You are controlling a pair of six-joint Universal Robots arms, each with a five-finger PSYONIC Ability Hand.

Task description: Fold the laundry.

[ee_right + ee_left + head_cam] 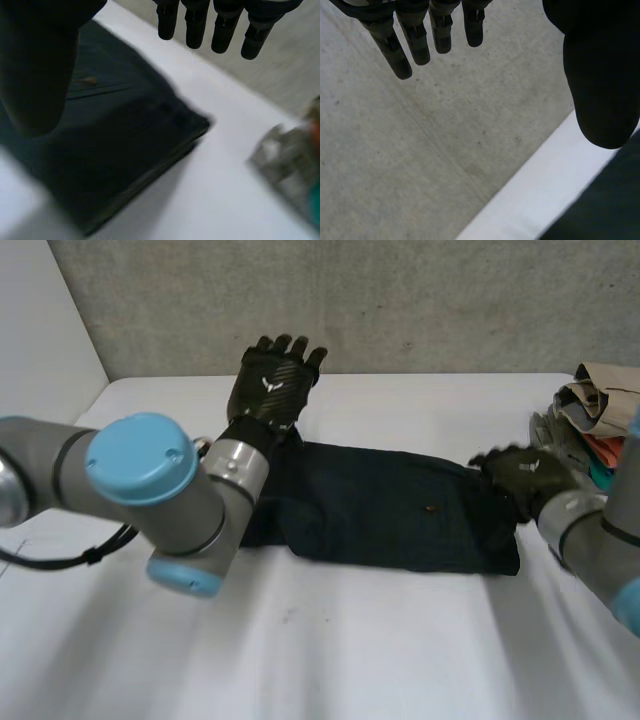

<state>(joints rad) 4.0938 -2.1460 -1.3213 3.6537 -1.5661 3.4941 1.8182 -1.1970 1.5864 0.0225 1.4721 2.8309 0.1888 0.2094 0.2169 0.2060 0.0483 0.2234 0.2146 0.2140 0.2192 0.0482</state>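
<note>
Found folded dark garment (385, 510) lying lengthwise parallel to counter's (350, 650) far edge, left hand (272, 380) spread, empty, raised beyond one end, right hand (525, 475) straight-fingered, empty, closer over the other.

You see the folded garment (380, 510) lying across the middle of the frame on the table (330, 650). The left robot hand (272, 380) is in the upper middle, behind the garment's left end. The right robot hand (525, 475) is at its right end, and the heap of laundry (590, 410) lies at the right edge, just behind that hand.
</note>
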